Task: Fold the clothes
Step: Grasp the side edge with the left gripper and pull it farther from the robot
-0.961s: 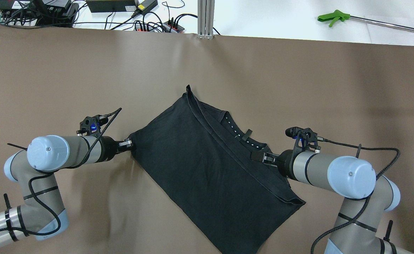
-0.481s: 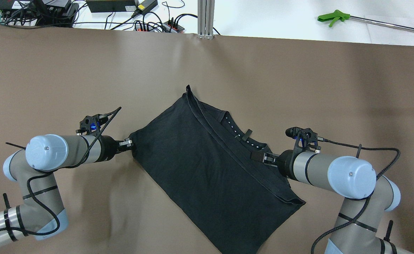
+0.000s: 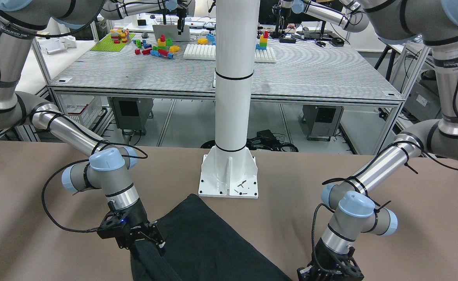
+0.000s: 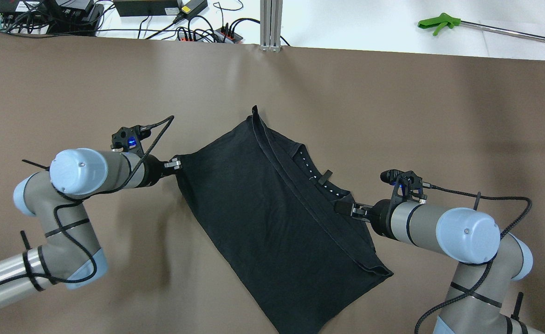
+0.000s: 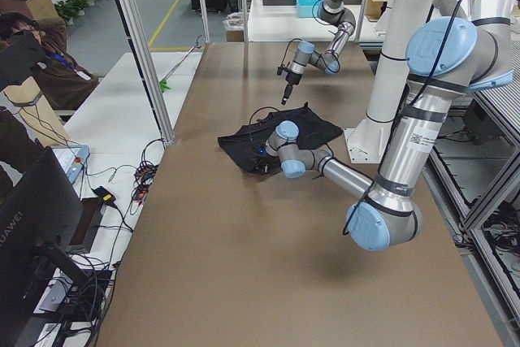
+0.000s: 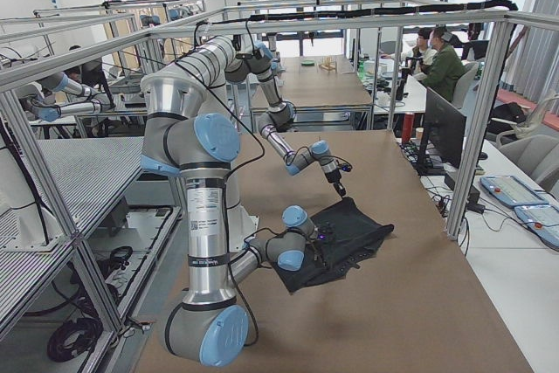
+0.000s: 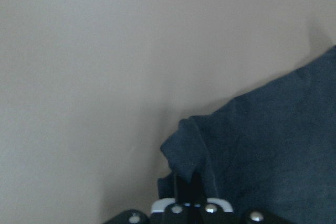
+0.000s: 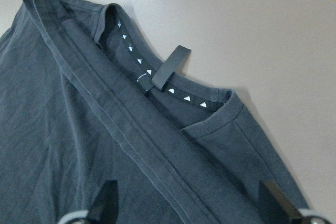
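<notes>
The black garment (image 4: 272, 218) lies near the middle of the brown table (image 4: 416, 116). In the overhead view it is a slanted rectangle running from 11 o'clock to 5 o'clock, with its hemmed edge (image 8: 131, 129) doubled over just short of the collar (image 8: 202, 103). It looks like thin matte jersey: light, limp and with no stiffness of its own. It will probably sag wherever it is unsupported and drag into wrinkles on the table covering rather than slide cleanly. The left gripper (image 4: 175, 163) is at the garment's 9 o'clock corner, clenched on a small bunched tuck of cloth. Judging by the shadow beneath, that corner seems raised a little off the table. The right gripper (image 4: 344, 208) is at the 3 o'clock edge, released and holding nothing, with its jaws spread wide. Its fingers (image 8: 106, 199) straddle the hem band, with the collar toward 12 o'clock from them; whether they touch the cloth cannot be told. The safest hold is a pinch through both layers at the stitched hem or a corner, where the seam adds bulk. The little hang loop (image 8: 170, 69) or a single loose layer would peel away alone.
</notes>
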Tool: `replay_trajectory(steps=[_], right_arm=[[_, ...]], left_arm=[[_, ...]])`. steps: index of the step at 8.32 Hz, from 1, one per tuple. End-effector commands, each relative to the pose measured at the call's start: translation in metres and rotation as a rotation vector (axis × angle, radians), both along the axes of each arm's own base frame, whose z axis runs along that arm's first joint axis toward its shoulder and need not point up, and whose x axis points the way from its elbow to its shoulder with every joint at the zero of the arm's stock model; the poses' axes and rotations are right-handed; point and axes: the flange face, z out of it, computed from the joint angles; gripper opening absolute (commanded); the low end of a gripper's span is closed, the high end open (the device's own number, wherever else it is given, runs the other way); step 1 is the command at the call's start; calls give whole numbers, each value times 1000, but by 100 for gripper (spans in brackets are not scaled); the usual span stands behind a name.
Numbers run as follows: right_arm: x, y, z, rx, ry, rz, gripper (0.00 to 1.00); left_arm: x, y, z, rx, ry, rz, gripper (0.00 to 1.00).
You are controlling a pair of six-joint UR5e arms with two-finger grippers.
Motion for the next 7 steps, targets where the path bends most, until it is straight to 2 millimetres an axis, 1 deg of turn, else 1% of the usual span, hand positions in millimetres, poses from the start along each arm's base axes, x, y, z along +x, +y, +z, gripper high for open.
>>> replay_trajectory(steps=[1, 2, 3, 4, 5, 6, 7], right_arm=[[-2, 1, 2, -5, 8, -4, 94], [-2, 1, 3, -6, 10, -3, 94], [-2, 1, 3, -6, 11, -3, 94], [-1, 0, 3, -8, 14, -1, 94], [-2, 0, 4, -11, 16, -1, 94], [0, 1, 8, -14, 21, -1, 94], [-1, 1, 7, -13, 20, -2, 94]], left_arm=[[20, -90, -21, -10, -83, -65, 0], [22, -118, -33, -9, -97, -84, 0], [30, -134, -46, -8, -104, -88, 0], [42, -147, -64, -8, -106, -93, 0], [48, -163, -77, -9, -116, -116, 0], [61, -176, -102, -6, -116, -120, 0], [65, -186, -110, -4, -131, -144, 0]])
